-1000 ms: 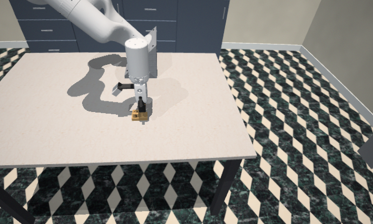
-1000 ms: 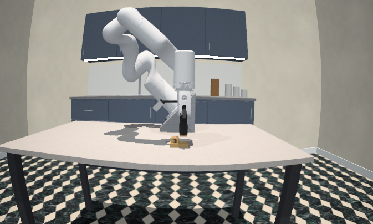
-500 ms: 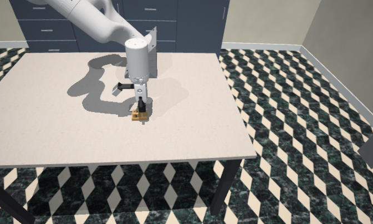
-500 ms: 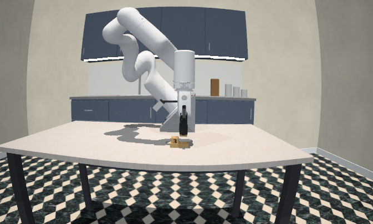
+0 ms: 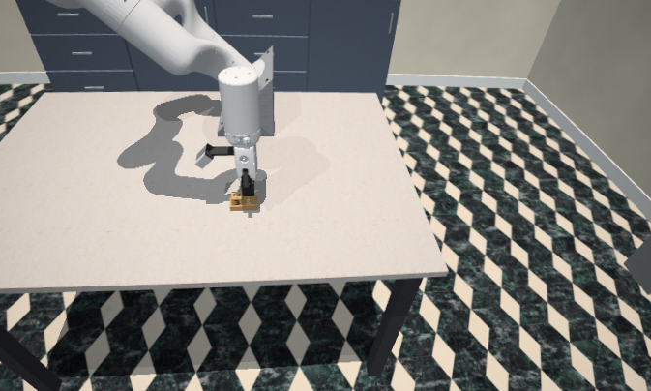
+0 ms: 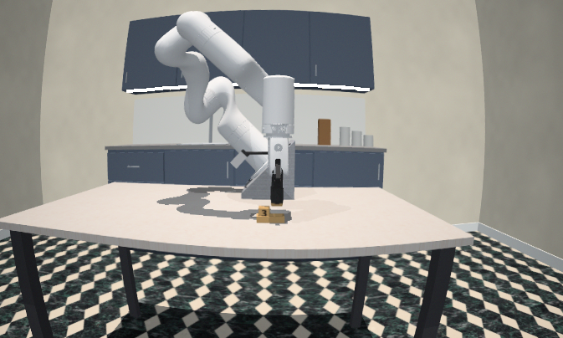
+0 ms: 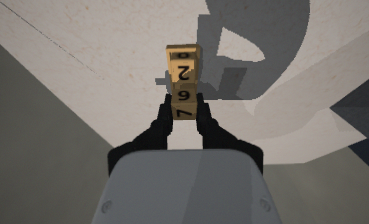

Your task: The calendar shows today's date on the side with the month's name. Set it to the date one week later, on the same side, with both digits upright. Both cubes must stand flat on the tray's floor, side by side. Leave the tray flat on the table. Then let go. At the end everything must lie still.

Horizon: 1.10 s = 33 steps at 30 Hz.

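Note:
The tray [image 5: 244,209] [image 6: 277,219] [image 7: 169,48] lies on the table. One orange cube [image 5: 236,199] [image 6: 263,212] [image 7: 183,71] sits in its left half in the top and exterior views. It shows a 3 on the front, a 2 on top and a 0 on its left face. My gripper [image 5: 248,194] [image 6: 276,202] [image 7: 184,101] points down, shut on the other cube [image 6: 276,204] [image 7: 183,116], above the tray's right half. That cube shows a 7 on top and a 6 or 9 on its left face. Its front is hidden by the finger. No month name is readable.
The table [image 5: 317,233] [image 6: 358,227] carries the arm's grey base bracket [image 5: 267,116] [image 6: 287,191] at the back, behind the tray. The wrist camera [image 5: 203,158] [image 6: 238,159] sticks out left of the gripper. The arm's shadow falls left of and behind the tray.

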Available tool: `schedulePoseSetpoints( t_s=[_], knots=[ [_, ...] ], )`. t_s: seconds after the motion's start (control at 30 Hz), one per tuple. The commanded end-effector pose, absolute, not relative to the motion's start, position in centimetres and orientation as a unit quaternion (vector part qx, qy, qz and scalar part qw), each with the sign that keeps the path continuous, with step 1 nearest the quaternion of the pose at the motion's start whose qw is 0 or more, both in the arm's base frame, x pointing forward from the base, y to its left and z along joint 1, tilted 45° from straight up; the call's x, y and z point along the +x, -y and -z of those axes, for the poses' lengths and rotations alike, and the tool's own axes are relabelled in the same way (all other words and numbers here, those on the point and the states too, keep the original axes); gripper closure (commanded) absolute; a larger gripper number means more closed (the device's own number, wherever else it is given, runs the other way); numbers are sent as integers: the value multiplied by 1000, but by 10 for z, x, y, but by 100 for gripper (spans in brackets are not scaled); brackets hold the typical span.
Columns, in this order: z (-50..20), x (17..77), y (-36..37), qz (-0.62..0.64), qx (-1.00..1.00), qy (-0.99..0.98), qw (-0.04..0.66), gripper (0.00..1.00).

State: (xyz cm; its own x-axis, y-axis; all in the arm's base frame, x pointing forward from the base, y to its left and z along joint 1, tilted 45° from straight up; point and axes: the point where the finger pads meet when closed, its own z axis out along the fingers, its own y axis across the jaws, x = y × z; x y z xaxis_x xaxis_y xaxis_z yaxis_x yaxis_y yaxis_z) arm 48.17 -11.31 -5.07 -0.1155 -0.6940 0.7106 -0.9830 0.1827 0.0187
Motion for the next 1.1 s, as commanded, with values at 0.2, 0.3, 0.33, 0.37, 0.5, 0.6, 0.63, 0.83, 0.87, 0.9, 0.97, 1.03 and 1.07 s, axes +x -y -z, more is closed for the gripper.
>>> schedulePoseSetpoints(
  t_s=[0.2,0.3,0.33,0.37,0.5,0.6,0.63,0.83,0.87,0.9,0.97,1.03,1.07],
  knots=[
    [50,483,113,-240,593,707,301,73],
    [50,483,113,-240,593,707,301,73],
    [50,483,113,-240,593,707,301,73],
    [50,483,113,-240,593,707,301,73],
    [50,482,113,-240,593,707,301,73],
    [51,482,113,-240,593,707,301,73],
    [51,482,113,-240,593,707,301,73],
    [52,482,114,-240,593,707,301,73],
    [52,482,114,-240,593,707,301,73],
    [52,482,115,-240,593,707,301,73],
    [53,482,116,-240,593,707,301,73],
    [54,482,117,-240,593,707,301,73],
    [55,482,117,-240,593,707,301,73]
  ],
)
